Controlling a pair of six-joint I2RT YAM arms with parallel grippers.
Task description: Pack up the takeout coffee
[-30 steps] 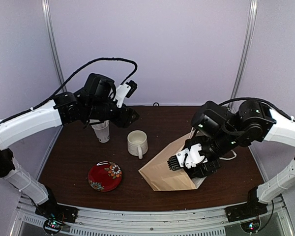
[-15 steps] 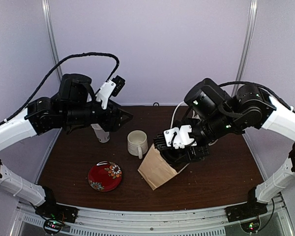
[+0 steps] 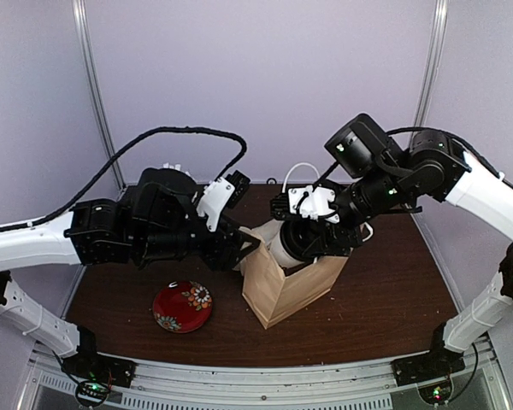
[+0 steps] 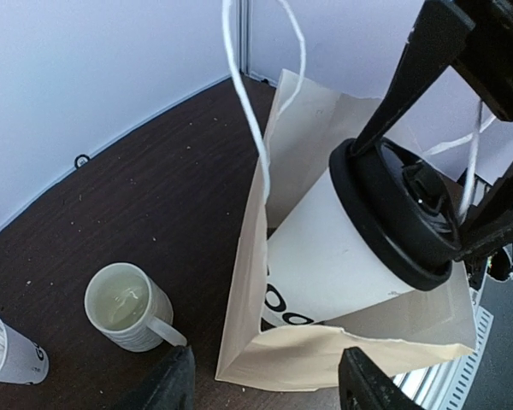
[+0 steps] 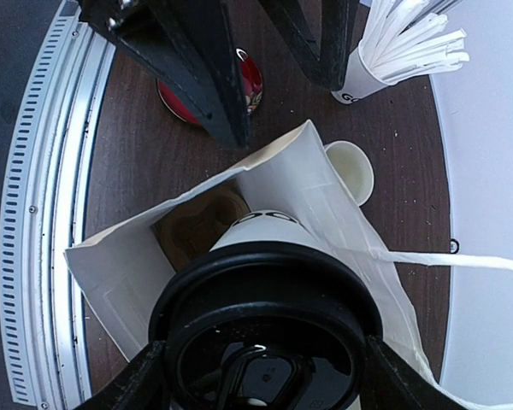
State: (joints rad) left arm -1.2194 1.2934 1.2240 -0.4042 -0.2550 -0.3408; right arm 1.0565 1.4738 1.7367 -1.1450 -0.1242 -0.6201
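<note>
The takeout coffee [image 3: 288,245], a white paper cup with black lettering and a black lid [image 5: 265,290], tilts with its base inside the mouth of the brown paper bag [image 3: 295,286]. My right gripper [image 3: 312,232] is shut on it at the lid, one finger on each side [image 5: 261,380]. In the left wrist view the cup [image 4: 342,248] leans out of the bag [image 4: 350,350] toward the right. My left gripper [image 4: 269,384] stands open at the bag's near wall, its tip [image 3: 244,248] at the bag's upper left edge.
A white ceramic mug [image 4: 124,307] stands left of the bag, hidden by my left arm in the top view. A paper cup of white straws [image 5: 385,60] is at the back left. A red patterned plate [image 3: 182,306] lies at the front left. The bag's white string handles [image 4: 248,102] hang loose above it.
The bag went from lying on its side to standing upright, with the cup now showing in its mouth. My left arm swung from the straw cup over to the bag's left edge.
</note>
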